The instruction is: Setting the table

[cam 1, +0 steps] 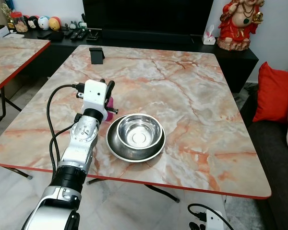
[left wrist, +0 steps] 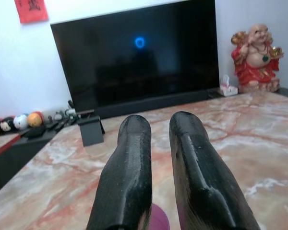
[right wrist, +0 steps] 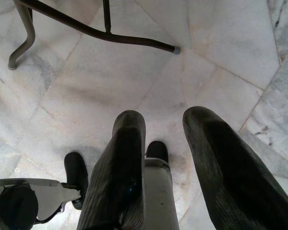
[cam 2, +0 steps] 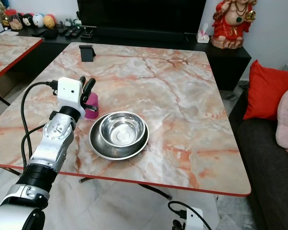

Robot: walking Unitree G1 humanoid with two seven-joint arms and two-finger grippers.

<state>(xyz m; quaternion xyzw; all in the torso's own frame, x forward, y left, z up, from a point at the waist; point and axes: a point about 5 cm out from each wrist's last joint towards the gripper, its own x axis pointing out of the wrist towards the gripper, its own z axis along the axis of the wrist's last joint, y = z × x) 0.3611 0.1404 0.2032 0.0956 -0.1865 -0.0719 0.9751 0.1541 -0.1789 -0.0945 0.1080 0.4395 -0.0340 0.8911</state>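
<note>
L end effector (cam 2: 89,86) above pink cup (cam 2: 91,106); steel bowl (cam 2: 120,130) on plate (cam 2: 100,146)

Bare tabletop (cam 1: 192,91) beyond bowl (cam 1: 137,134); stand (cam 1: 96,55) far edge

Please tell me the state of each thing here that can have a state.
Steel bowl: upright, empty, sitting in the steel plate.
Steel plate: flat on the table.
Pink cup: upright beside the plate.
Left gripper: over the cup.
Right gripper: open, idle, pointing at floor.
TV: dark.
</note>
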